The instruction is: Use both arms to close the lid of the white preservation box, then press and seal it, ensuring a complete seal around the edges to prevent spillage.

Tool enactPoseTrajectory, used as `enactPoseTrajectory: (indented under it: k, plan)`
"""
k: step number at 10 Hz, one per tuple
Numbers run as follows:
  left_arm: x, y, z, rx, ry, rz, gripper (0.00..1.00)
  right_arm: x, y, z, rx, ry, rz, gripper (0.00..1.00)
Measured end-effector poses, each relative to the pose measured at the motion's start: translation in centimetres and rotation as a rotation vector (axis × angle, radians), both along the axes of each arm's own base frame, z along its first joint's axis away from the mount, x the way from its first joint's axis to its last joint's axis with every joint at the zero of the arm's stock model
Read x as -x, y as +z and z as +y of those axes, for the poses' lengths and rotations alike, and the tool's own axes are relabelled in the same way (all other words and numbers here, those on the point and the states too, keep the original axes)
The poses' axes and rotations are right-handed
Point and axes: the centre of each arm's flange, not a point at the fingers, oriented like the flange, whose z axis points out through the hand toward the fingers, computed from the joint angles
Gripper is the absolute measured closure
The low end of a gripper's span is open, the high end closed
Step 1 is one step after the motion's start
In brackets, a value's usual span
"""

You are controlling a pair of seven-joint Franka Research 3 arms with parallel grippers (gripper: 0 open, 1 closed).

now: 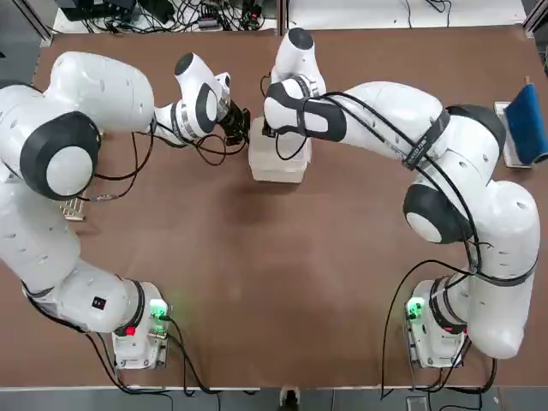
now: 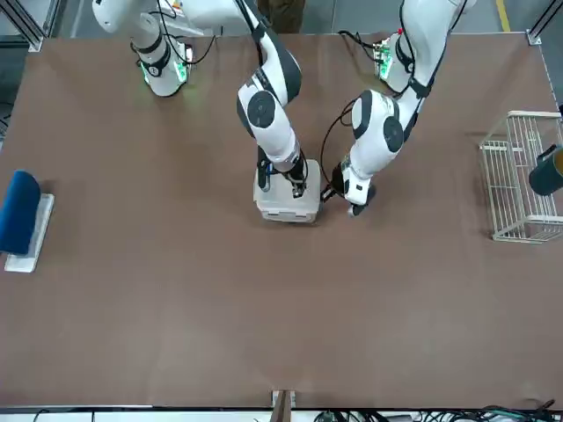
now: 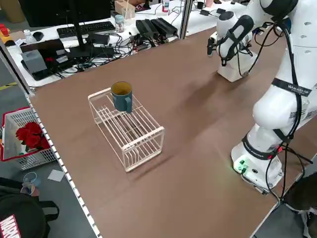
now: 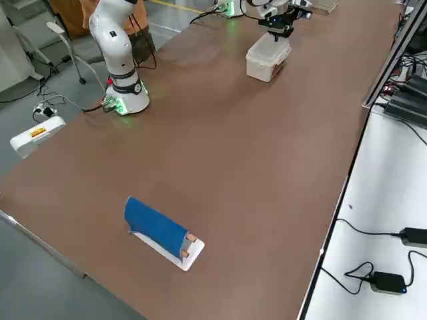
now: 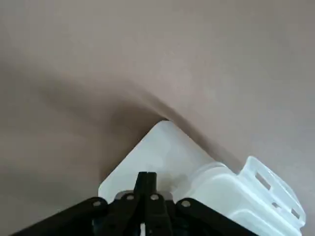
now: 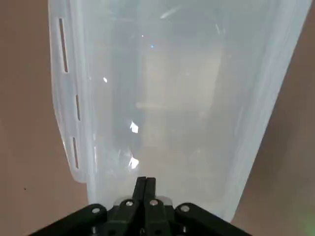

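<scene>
The right gripper (image 6: 145,184) is seen with its two fingers pressed together, nothing between them, and its tips are set down on the lid (image 6: 167,98) of the box (image 1: 276,158), near one short end. From the top view this gripper (image 1: 278,130) is placed over the far part of the box, with the right arm (image 1: 411,145) reaching in from the right. The left gripper (image 5: 146,183) is likewise held with its fingers together and empty; its tips are seen over a white corner of the box (image 5: 162,157), though whether they touch it cannot be told. In the top view the left gripper (image 1: 241,125) is found just beside the box's left far corner, at the end of the left arm (image 1: 111,111). The lid is lying flat over the box; whether it is sealed all round cannot be told. The box is located on the brown table (image 1: 257,282), at the middle of its far half. Well apart from it, a wire rack (image 3: 127,127) with a blue mug (image 3: 122,95) on it is seen at the left side, and a blue item on a white tray (image 4: 161,233) at the right side
</scene>
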Motion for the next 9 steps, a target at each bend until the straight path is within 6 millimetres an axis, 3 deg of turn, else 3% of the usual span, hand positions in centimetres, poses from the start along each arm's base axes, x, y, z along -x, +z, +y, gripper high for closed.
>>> enactPoseTrajectory:
  k: [7, 9]
  plan:
    - [-1.2, -0.2, 0.4, -0.01, -0.121, 0.063, 0.99, 0.1, -0.2, 0.1, -0.003, -0.001, 0.002, 0.98]
    - [-1.9, 0.0, 1.4, -0.019, -0.137, 0.085, 0.99, 0.1, -0.2, 0.1, -0.003, -0.001, 0.003, 0.98]
